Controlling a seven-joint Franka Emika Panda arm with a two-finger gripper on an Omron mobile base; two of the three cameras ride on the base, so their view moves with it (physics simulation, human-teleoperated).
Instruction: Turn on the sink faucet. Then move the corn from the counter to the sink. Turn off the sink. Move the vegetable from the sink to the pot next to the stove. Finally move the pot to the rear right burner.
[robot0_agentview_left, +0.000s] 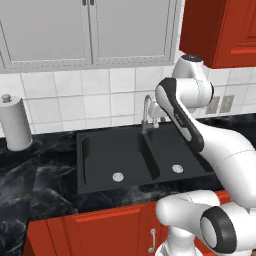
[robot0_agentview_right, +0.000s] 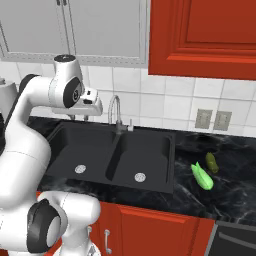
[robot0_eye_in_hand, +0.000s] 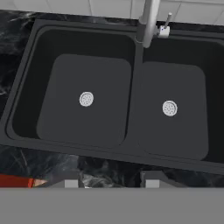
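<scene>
Fingers (robot0_eye_in_hand: 112, 181) apart, grasping nothing, above sink (robot0_eye_in_hand: 26, 65) front rim. Faucet (robot0_agentview_right: 116, 112) dry – lever (robot0_eye_in_hand: 167, 21) slim, easy overshoot. Corn (robot0_agentview_right: 202, 176) on counter (robot0_agentview_right: 235, 195) right of sink.

Double-basin black sink (robot0_agentview_right: 75, 150), both basins dry. Curved chrome faucet (robot0_agentview_right: 116, 112) upright behind the divider of the sink, no water running. Green corn (robot0_agentview_right: 202, 176) lying on the counter right of the sink.
</scene>
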